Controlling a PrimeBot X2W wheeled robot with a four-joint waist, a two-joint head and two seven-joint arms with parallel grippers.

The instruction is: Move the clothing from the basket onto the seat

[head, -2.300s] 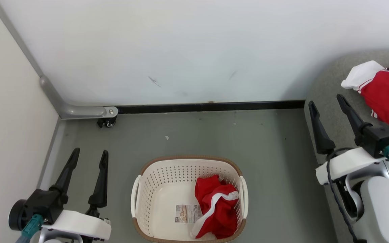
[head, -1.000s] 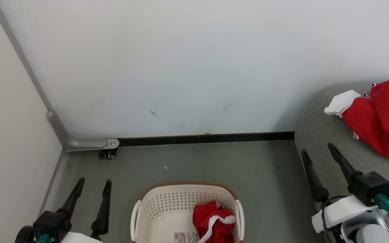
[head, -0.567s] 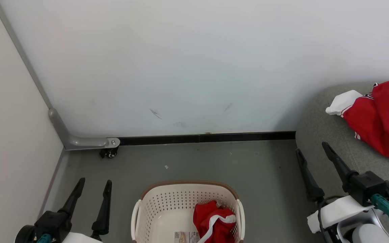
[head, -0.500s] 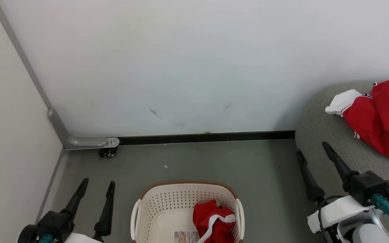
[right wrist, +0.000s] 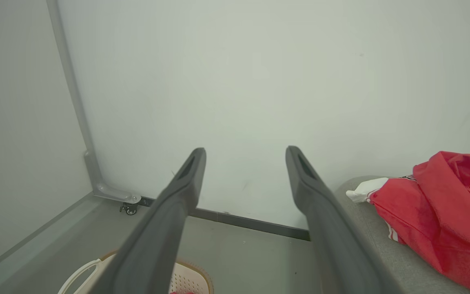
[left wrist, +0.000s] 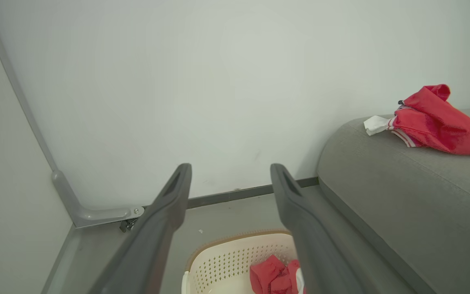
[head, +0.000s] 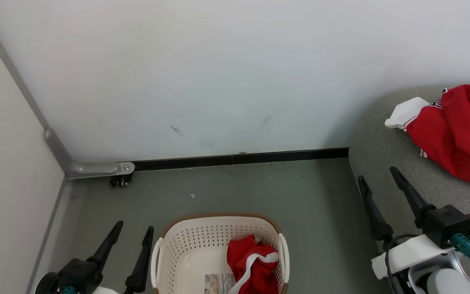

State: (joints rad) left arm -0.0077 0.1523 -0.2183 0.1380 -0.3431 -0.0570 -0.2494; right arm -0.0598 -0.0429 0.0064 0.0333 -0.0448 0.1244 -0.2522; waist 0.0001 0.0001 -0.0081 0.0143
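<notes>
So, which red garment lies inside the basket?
The bunched red garment with a white band across it, in the right half of the basket. The other red garment lies on the grey sofa.

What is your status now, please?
Left gripper and right gripper open, empty. Bright red fabric garment on light grey fabric sofa; red white-trimmed garment in cream perforated plastic basket. Nothing blocking.

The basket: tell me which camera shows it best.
Head view: it looks down into the basket, showing rim, perforated walls, label and the red garment inside, though the near end is cut off. The left wrist view shows its far part at the bottom edge; the right wrist view, a corner.
</notes>
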